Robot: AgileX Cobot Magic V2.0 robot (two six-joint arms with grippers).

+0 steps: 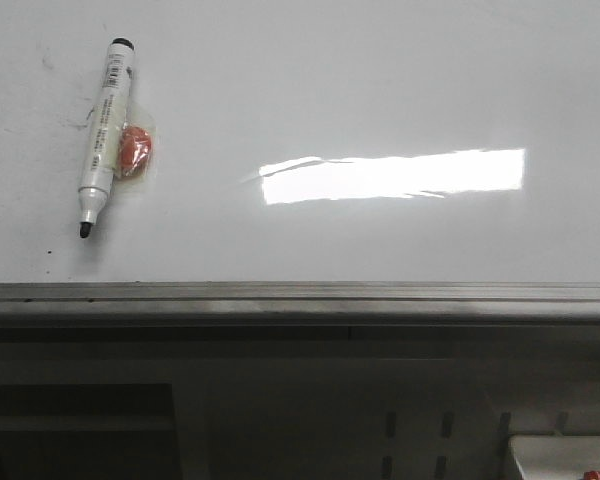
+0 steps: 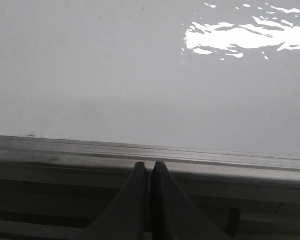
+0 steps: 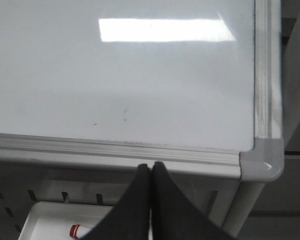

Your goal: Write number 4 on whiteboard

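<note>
Where the front view looked down over the whiteboard (image 1: 380, 80), a white marker (image 1: 104, 133) with a black cap end and a bare black tip lay flat near the board's far left side, tilted slightly, its tip toward the grey edge rail (image 1: 300, 297); a small orange object (image 1: 135, 149) in clear wrap lay touching its barrel. A bright rectangular reflection (image 1: 395, 175) sat near the middle of the board, and no drawn 4 showed anywhere on the surface. In the left wrist view, the left gripper (image 2: 149, 170) hung just off the rail, its fingers pressed together with nothing between them, in front of the bare board. In the right wrist view, the right gripper (image 3: 150, 170) was likewise closed and empty, beside the board's rounded grey corner piece (image 3: 262, 162), with a white tray (image 3: 50, 225) holding a red-banded object (image 3: 81, 231) below.
</note>
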